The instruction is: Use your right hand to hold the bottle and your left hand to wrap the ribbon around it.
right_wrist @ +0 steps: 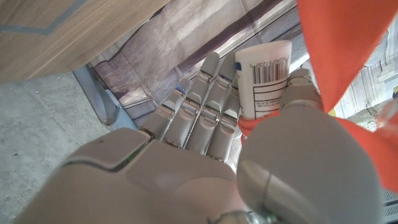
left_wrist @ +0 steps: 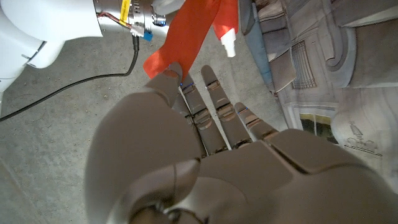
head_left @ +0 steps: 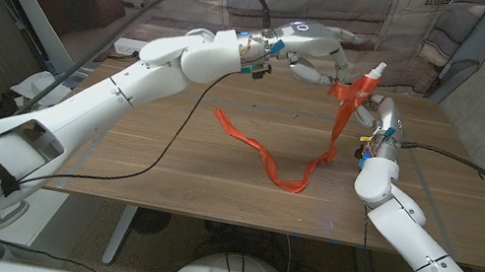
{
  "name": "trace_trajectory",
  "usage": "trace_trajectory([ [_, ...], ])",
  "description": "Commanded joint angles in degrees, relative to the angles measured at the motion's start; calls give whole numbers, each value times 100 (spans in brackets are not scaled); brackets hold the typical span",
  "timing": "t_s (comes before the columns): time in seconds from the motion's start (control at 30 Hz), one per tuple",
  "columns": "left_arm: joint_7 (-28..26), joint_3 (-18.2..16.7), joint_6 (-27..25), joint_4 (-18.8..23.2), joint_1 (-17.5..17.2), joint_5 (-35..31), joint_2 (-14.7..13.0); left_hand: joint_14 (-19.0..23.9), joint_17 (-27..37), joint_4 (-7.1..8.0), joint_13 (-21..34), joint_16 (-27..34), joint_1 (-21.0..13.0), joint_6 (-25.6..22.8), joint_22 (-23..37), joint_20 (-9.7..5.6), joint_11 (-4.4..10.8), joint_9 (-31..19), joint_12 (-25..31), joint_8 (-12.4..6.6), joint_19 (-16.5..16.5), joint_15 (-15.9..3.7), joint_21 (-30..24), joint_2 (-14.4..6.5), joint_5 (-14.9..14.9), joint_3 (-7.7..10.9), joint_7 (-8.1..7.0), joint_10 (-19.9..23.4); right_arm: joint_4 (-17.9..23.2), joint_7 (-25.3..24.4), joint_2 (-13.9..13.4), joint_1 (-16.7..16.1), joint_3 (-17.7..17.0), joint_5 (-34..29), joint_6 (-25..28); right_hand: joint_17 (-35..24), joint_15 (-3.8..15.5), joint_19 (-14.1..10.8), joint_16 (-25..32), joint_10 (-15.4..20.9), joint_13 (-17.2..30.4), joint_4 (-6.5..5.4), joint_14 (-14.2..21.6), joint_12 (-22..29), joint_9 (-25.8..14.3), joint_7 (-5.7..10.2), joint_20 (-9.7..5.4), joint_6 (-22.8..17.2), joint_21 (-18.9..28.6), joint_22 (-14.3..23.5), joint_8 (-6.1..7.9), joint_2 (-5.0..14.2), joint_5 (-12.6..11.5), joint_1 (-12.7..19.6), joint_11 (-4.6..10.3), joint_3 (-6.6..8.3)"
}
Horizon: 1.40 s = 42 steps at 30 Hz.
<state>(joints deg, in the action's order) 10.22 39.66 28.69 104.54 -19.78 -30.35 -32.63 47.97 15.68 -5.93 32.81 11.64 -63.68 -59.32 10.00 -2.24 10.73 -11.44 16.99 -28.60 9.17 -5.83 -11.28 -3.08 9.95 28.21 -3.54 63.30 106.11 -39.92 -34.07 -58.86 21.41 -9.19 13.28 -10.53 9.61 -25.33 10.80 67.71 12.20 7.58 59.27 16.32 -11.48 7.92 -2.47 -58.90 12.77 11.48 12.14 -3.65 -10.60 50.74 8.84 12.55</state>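
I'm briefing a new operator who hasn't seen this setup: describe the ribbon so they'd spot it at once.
Look at the wooden table, toward its far right corner, where the right hand holds a white bottle upright. The ribbon is bunched at that bottle, hangs down and trails in loose curves across the tabletop. It is the only bright orange-red strip there, unlike the thin black cable.

A barcode with tiny print beneath it sits on the white bottle; the print is too small to read. No other text is legible.
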Motion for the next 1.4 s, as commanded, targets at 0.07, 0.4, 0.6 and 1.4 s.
trace_trajectory([
  [0.07, 354, 359, 17, -105, 529, -192, 817, -33, -6, 35, 298, -4, 37, -65, 16, -68, 123, -12, -1, -31, -38, -566, 9, -15, 35, 67, 8, 178, 33, 135, -67, 28, 211, -2, -18, -9, 327, 26, 5, 246, 23, -5, -28, 6, -9, 453, -80, -474, -4, -6, 26, 1110, -26, 1049, 266, 36],
  [0.4, 359, 587, -307, -155, 708, -619, 1117, 4, 12, 37, 304, 32, 41, -44, 17, -36, 126, -20, -14, -28, -38, -587, 4, -24, 33, 65, -16, 138, 63, 303, -142, 16, 321, 15, -37, -8, 318, 48, -3, 232, 30, -11, -53, 2, -9, 455, -77, -455, -10, -5, 17, 1112, -26, 1040, 272, 34],
  [0.6, 356, 873, -556, -321, 920, -1199, 1302, -6, 17, 37, 322, 33, 43, -16, 18, -21, 131, -31, -13, -25, -52, -582, 7, -29, 34, 71, -34, 111, 148, 353, -199, -43, 354, 4, -165, -10, 319, 50, -2, 227, 34, -17, -59, 2, -10, 457, -75, -446, -10, -5, 13, 1120, -26, 1036, 272, 35],
  [1.4, 541, 1853, -2406, -2203, 2023, -1873, 2154, -176, -22, 45, 261, -23, 73, 0, 20, -8, 132, -22, -44, -25, -80, -569, 4, -18, 42, 123, -45, 124, 951, 481, -475, -584, 458, -640, -965, -17, 320, 56, 1, 199, 54, -25, -92, 0, -14, 458, -70, -441, -7, -4, 11, 1124, -26, 1029, 273, 33],
])
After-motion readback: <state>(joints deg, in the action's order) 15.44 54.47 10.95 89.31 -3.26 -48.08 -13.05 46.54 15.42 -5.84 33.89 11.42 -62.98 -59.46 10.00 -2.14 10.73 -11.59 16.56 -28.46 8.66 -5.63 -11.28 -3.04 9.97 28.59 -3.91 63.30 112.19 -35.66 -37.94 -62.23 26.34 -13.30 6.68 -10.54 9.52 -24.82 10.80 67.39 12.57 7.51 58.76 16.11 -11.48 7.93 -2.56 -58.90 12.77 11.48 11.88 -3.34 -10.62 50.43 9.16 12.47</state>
